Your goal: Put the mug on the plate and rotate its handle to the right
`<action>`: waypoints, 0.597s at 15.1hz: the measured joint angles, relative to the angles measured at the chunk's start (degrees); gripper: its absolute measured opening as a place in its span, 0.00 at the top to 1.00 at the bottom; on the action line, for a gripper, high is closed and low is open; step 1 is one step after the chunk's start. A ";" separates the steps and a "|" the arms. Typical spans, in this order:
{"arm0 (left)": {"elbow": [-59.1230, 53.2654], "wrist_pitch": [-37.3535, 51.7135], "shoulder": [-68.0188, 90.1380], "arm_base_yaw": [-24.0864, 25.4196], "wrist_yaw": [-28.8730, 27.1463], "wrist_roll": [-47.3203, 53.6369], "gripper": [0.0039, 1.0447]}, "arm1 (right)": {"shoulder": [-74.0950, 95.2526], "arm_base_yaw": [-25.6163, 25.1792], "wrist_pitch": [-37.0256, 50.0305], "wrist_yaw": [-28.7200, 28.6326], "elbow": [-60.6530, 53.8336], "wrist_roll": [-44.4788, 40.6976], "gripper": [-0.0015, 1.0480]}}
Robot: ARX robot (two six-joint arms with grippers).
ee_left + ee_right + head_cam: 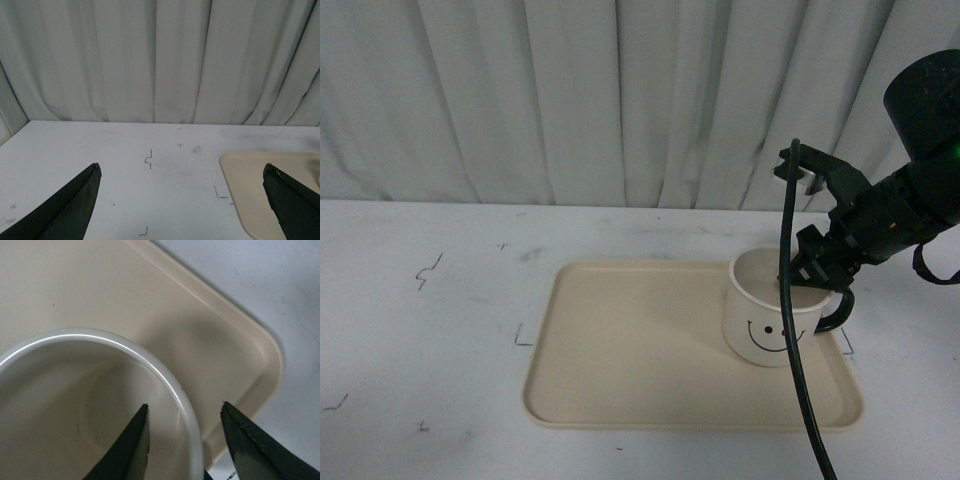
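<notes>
Right end effector (817,268) straddles the mug (772,322) rim at the plate's (620,340) right side, fingers spread either side of the wall, apparently releasing; handle (836,315) already points right.

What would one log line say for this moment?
mug: on plate | handle: right | right claw: straddling rim | left claw: open, idle
</notes>
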 joint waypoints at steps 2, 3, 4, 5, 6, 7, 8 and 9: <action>0.00 0.00 0.00 0.00 0.00 0.00 0.06 | 0.07 -0.02 -0.04 0.02 0.31 -0.09 0.41; 0.00 0.00 0.00 0.00 0.00 0.00 0.06 | 0.07 -0.07 -0.07 0.00 0.59 -0.11 0.31; 0.00 0.00 0.00 0.00 0.00 0.00 0.06 | 0.07 -0.07 -0.20 0.00 0.68 -0.11 0.20; 0.00 0.00 0.00 0.00 0.00 0.00 0.06 | 0.07 -0.07 -0.22 0.00 0.68 -0.11 0.10; 0.00 0.00 0.00 0.00 0.00 0.00 0.06 | 0.07 -0.09 -0.24 -0.02 0.68 -0.11 0.05; 0.00 0.00 0.00 0.00 -0.02 0.00 0.06 | 0.04 -0.13 -0.28 -0.33 0.68 -0.11 0.06; -0.02 0.00 0.00 0.00 0.00 0.00 0.06 | -1.86 -0.13 -1.38 -1.60 0.63 -0.07 0.06; 0.00 0.00 0.00 0.00 0.00 0.02 0.06 | -3.28 -0.17 -1.64 -2.27 0.63 -0.09 0.06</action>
